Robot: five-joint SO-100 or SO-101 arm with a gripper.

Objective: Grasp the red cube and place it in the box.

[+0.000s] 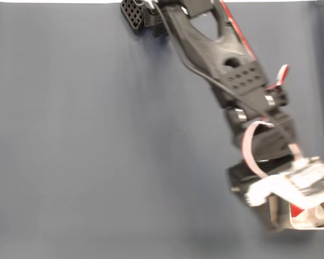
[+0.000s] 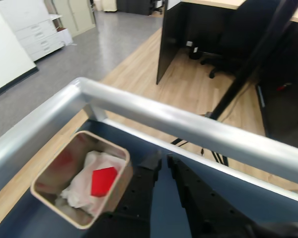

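In the wrist view, the red cube (image 2: 104, 181) lies on white paper (image 2: 84, 187) inside the box (image 2: 48, 174) at about eight o'clock. The jaws (image 2: 164, 162) sit nearly closed just right of the box, holding nothing, over the blue table (image 1: 97, 151).

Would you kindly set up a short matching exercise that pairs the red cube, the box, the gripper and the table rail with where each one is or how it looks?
Things:
1. red cube
2. box
3. gripper
4. table rail

Descriptions:
A. silver metal, along the table edge
B. black, beside the box in the wrist view
C. lying on white paper
D. beige with rounded corners

Pairs: 1-C, 2-D, 3-B, 4-A
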